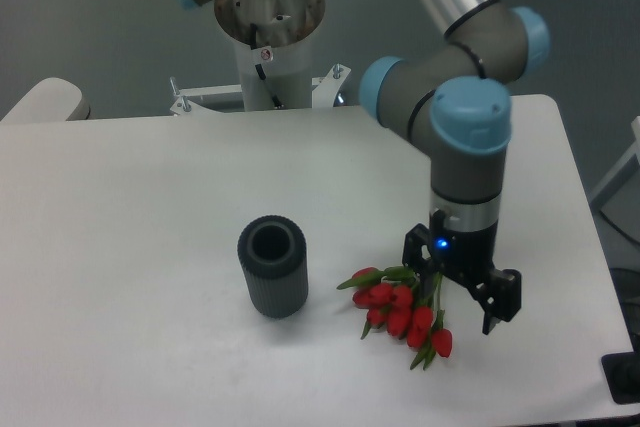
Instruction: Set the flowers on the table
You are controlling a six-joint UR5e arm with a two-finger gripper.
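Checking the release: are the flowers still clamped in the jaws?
No, the flowers lie on the table with the gripper open above them.

A dark grey ribbed cylindrical vase [272,267] stands upright with its open mouth facing up, while a pale rounded object [42,100] shows at the left edge and a black item [624,379] sits at the lower right edge
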